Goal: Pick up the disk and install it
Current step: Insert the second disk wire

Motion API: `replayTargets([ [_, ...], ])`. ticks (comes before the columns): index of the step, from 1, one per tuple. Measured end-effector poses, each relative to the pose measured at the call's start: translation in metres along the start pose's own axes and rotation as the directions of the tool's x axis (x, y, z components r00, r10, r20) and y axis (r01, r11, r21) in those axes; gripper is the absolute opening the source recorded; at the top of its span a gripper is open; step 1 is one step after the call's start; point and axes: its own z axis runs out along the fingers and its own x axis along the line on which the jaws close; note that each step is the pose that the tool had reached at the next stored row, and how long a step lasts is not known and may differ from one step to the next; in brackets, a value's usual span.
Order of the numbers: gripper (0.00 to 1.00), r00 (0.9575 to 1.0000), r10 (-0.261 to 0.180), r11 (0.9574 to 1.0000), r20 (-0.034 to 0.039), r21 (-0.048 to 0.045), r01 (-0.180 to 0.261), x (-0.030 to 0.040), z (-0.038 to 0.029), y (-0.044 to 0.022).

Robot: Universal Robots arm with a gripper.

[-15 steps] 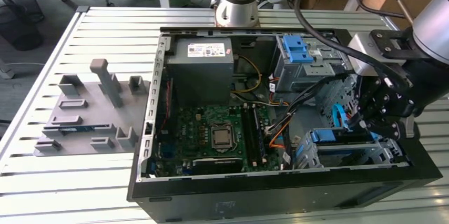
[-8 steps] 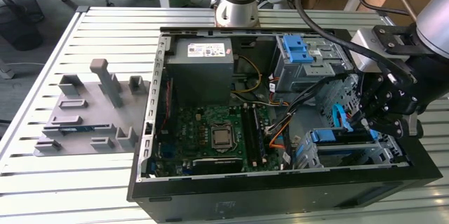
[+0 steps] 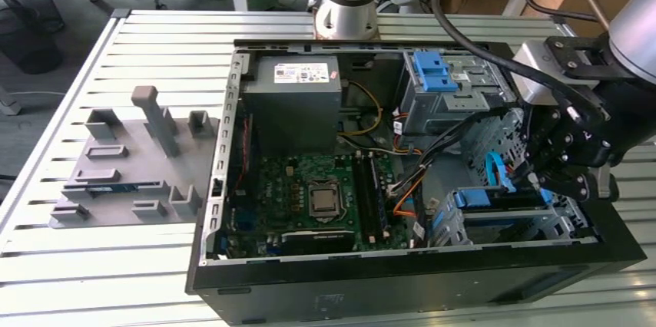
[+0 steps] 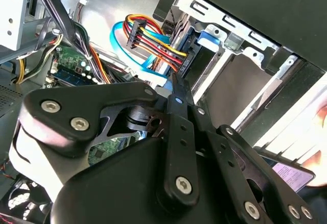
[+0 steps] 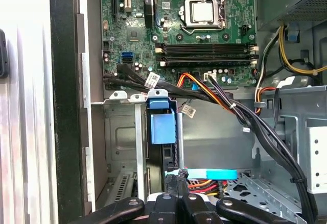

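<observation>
The disk [image 5: 162, 124] stands on edge in the drive bay at the case's front corner, its blue carrier frame showing between the bay's metal rails. In the exterior view the disk [image 3: 499, 198] sits low at the view's right, inside the bay. My gripper [image 3: 533, 180] hangs just over that bay, beside a blue cable. Both wrist views show the black fingers brought together into one tip, in the first wrist view the gripper [image 5: 179, 199] and in the second the gripper [image 4: 174, 83], with nothing between them. The tip is close to the disk's cable end and the blue carrier [image 4: 208, 36].
The open computer case [image 3: 410, 277] lies on a slatted table. Inside are the motherboard [image 3: 318, 196], the grey power supply box [image 3: 292, 93] and a blue-latched drive cage [image 3: 451, 85]. Bundled cables [image 5: 240, 114] cross near the bay. A grey fixture [image 3: 134, 158] lies at the exterior view's left.
</observation>
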Motion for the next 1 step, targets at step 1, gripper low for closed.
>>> replayTargets([
  [1, 0.11, 1.0000, 0.000, 1.0000, 0.0000, 0.0000, 0.000, 0.0000, -0.0001, 0.0000],
])
